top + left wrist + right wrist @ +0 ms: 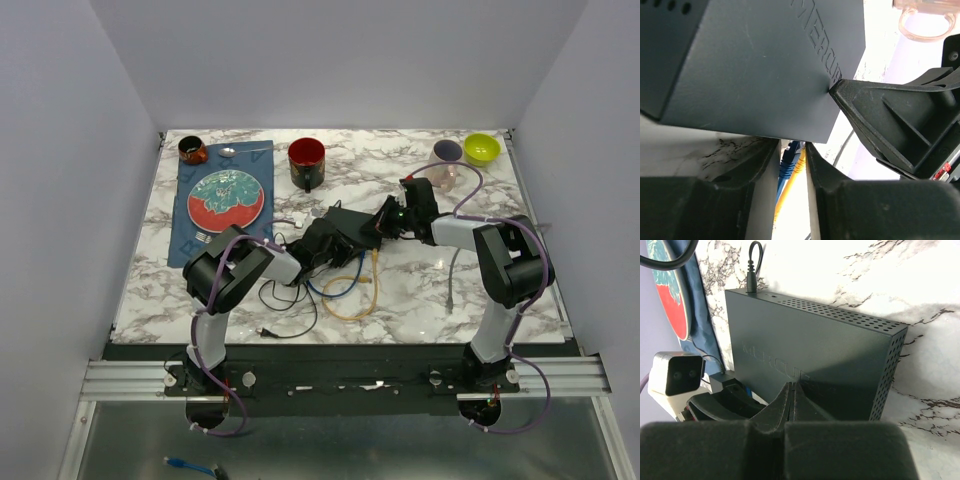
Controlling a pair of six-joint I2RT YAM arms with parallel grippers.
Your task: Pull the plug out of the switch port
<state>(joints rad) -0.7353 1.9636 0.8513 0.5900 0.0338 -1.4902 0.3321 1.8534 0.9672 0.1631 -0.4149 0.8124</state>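
Blue plug [790, 154] seated in the port row on the near edge of the dark network switch [755, 65], with a yellow cable [799, 162] plugged in just beside it. Switch lying mid-surface [420, 300].

Left end effector [792, 146] nosed up to that near edge, fingers narrowed to a slim gap with both leads running through. Impossible to tell whether pinching the blue plug or only framing it. Probably lined up this way for a straight pull away from the ports.

Right end effector [792, 392] clenched on nothing, joined tips pressed against the switch's top face, apparently to pin the box against sliding during the pull.

Black power lead [752, 270] entering the switch's far edge. Yellow cable's slack looped on the switch's near side.

Beyond the switch, a red mug [306, 162]. Left of the switch, a red patterned plate [226, 198] on a blue cloth [190, 235].
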